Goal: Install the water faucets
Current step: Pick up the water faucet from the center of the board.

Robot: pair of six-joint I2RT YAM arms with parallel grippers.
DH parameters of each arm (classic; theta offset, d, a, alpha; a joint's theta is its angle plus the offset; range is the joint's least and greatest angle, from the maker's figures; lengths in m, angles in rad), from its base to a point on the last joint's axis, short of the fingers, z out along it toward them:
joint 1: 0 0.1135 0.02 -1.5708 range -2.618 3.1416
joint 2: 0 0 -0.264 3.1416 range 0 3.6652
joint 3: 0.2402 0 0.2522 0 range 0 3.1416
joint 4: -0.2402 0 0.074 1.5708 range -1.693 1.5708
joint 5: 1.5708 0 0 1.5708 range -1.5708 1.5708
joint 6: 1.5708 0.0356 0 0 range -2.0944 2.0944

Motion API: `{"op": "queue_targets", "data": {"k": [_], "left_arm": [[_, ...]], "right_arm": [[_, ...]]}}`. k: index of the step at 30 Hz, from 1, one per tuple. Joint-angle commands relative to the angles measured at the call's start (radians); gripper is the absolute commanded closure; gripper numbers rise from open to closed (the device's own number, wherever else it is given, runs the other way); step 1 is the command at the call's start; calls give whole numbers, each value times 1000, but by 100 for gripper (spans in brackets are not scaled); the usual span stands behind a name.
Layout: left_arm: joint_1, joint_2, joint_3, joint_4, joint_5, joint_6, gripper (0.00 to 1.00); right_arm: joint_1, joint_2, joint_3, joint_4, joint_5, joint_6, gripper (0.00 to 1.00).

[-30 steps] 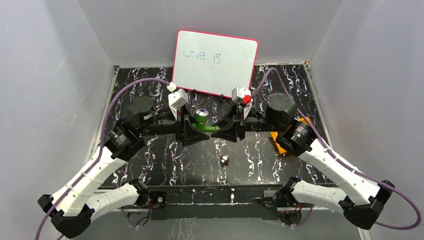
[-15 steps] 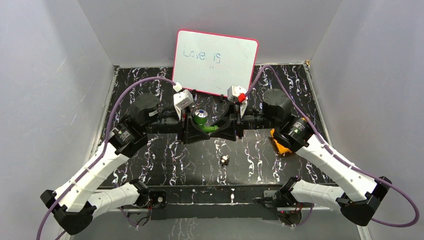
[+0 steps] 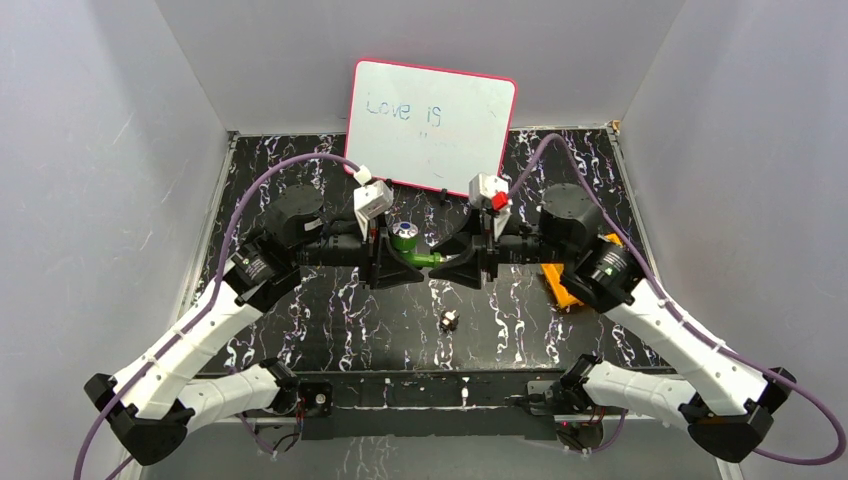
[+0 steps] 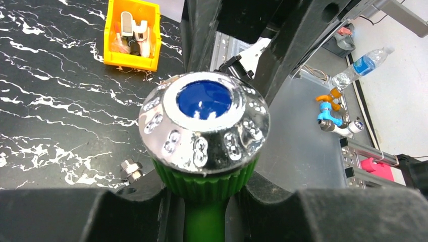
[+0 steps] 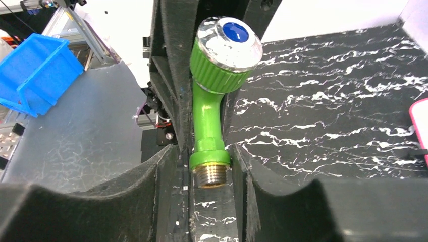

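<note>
Holding tap, table edges seemingly well apart

The black marbled table bears a small metal nut and an orange tray.

My left arm and right arm had white shells between round black joints. A purple cable looped off each wrist, beside a white camera block; my jaws were matte black.
</note>
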Motion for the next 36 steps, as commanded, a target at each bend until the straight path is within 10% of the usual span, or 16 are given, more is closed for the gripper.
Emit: {"op": "queue_targets", "data": {"k": [1, 19, 30, 36], "left_arm": [[-1, -25, 12, 26, 15, 5, 100], [-1, -49, -9, 75, 51, -6, 100], [-2, -38, -15, 64, 86, -11, 88], [-2, -24, -18, 57, 88, -18, 68]], "right_arm": [[7, -78, -26, 97, -7, 9, 47], [6, -70, -60, 138, -60, 50, 45], [7, -37, -40, 196, -48, 84, 99], [7, -18, -8, 218, -44, 122, 100]]}}
